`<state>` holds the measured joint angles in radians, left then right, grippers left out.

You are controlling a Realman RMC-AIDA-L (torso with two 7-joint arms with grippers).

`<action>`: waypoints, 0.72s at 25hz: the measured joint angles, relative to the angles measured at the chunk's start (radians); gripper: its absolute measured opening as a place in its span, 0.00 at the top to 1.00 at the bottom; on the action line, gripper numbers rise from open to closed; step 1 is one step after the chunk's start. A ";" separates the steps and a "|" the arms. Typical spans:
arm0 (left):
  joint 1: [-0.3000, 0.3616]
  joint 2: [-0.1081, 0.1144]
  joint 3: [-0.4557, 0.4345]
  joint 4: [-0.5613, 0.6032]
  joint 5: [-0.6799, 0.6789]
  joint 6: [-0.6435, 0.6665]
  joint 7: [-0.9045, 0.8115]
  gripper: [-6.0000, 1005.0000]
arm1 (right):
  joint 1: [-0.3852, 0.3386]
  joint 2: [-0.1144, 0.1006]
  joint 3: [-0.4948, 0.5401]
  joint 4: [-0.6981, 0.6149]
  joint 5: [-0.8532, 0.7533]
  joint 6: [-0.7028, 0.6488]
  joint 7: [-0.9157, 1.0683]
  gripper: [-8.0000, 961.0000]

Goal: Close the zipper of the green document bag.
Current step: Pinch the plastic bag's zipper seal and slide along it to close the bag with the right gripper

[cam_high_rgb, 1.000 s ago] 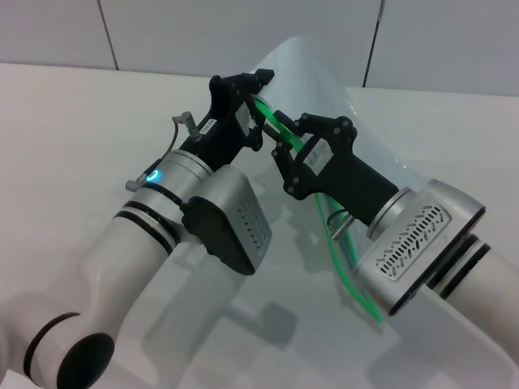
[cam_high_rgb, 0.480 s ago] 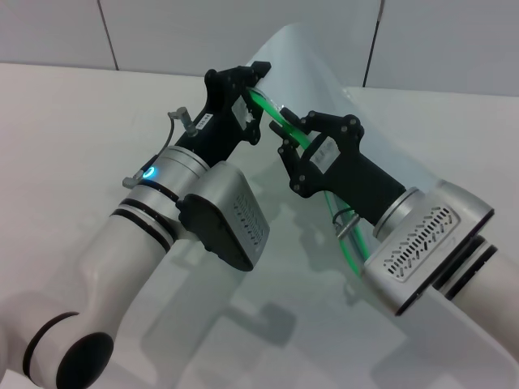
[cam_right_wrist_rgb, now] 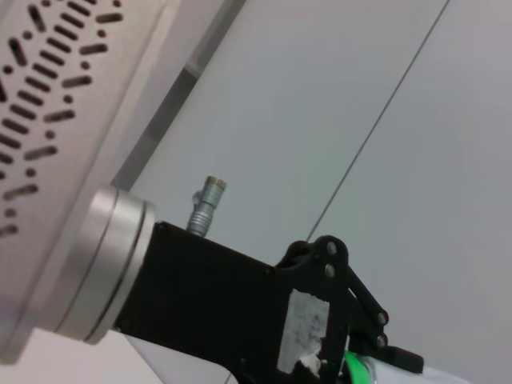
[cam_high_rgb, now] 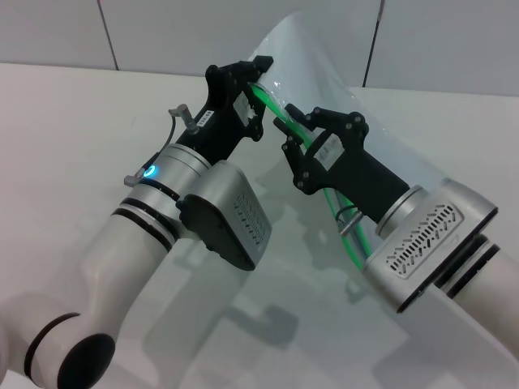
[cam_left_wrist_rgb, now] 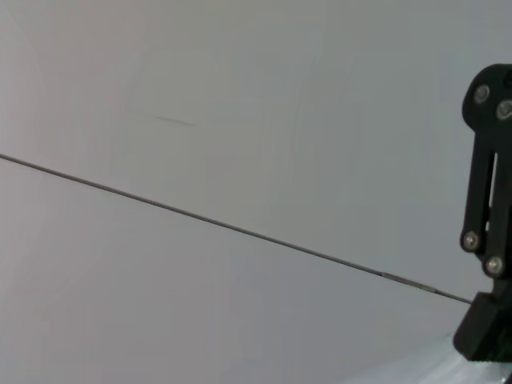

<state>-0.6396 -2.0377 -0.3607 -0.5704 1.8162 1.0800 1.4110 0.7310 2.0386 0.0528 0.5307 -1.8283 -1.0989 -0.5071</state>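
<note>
In the head view, the green document bag [cam_high_rgb: 369, 121] is being held up off the white counter [cam_high_rgb: 73, 138], its translucent sheet curving upward and arching toward the counter's far edge, while its lower part is trailing down toward the near right corner behind the right arm. The zipper [cam_high_rgb: 280, 116] is running as a bright green strip along the bag's raised edge, from the top near the left hand down past the right hand and on under the right wrist. The left hand [cam_high_rgb: 256, 74] is pinching the top end of the zipper, its black fingers closed tight on the green strip. The right hand [cam_high_rgb: 297, 134] is sitting just below it on the same strip, fingers closed around the zipper, with only a short stretch of green showing between the two hands. Both hands are hanging well above the counter.

In the left wrist view, a black linkage of the left hand's finger [cam_left_wrist_rgb: 488, 208] is showing against the pale tiled wall [cam_left_wrist_rgb: 240, 120], with a sliver of the bag [cam_left_wrist_rgb: 416, 372] just beside it.

In the right wrist view, the left hand [cam_right_wrist_rgb: 352, 364] is appearing farther off, its black body and silver wrist in front of the wall, closed on a small bit of green zipper [cam_right_wrist_rgb: 354, 370].
</note>
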 joint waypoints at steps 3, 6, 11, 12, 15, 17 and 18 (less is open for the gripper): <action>0.001 0.000 0.000 0.000 0.000 0.000 0.000 0.94 | -0.002 0.001 0.004 0.000 0.000 0.000 -0.004 0.83; 0.002 0.000 0.000 0.000 0.001 0.000 0.000 0.94 | -0.005 0.001 0.010 0.000 0.000 -0.001 -0.014 0.83; 0.002 -0.001 0.000 0.000 0.002 0.000 -0.001 0.94 | -0.024 0.002 0.013 0.009 -0.005 -0.017 -0.078 0.83; 0.002 -0.001 0.000 0.000 0.002 0.000 -0.001 0.94 | -0.027 0.002 0.012 0.010 -0.005 -0.021 -0.092 0.79; 0.002 -0.001 0.000 0.000 0.002 0.002 -0.002 0.94 | -0.038 0.004 0.013 0.012 -0.006 -0.034 -0.116 0.73; 0.002 -0.001 0.000 0.000 0.002 0.003 -0.002 0.94 | -0.041 0.004 0.013 0.012 -0.006 -0.041 -0.116 0.73; 0.002 -0.001 0.000 0.000 0.002 0.003 -0.002 0.94 | -0.042 0.003 0.012 0.012 -0.006 -0.048 -0.116 0.73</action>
<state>-0.6381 -2.0387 -0.3611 -0.5707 1.8178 1.0830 1.4095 0.6885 2.0418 0.0647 0.5430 -1.8347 -1.1466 -0.6231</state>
